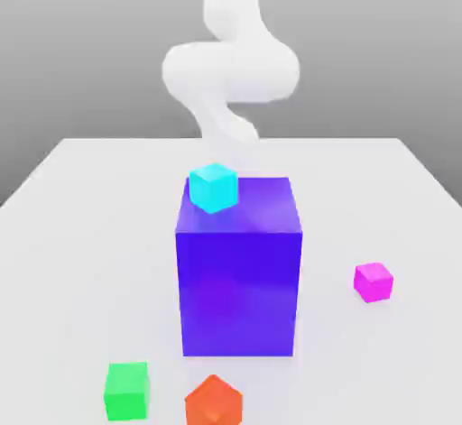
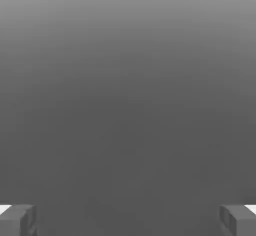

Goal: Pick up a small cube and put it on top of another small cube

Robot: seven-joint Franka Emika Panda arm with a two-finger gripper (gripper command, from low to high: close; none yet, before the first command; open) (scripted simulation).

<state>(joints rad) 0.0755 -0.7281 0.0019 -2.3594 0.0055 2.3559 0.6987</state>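
A small cyan cube rests on the top face of a tall blue block, near its far corner on the exterior view's left. On the white table lie a small magenta cube to the exterior view's right, a small green cube and a small orange cube at the front. The white arm rises behind the blue block. In the hand view my gripper is open, its two grey fingertips far apart with nothing between them.
The white table spreads around the blue block, with bare surface on both sides of it. A grey backdrop lies behind the table.
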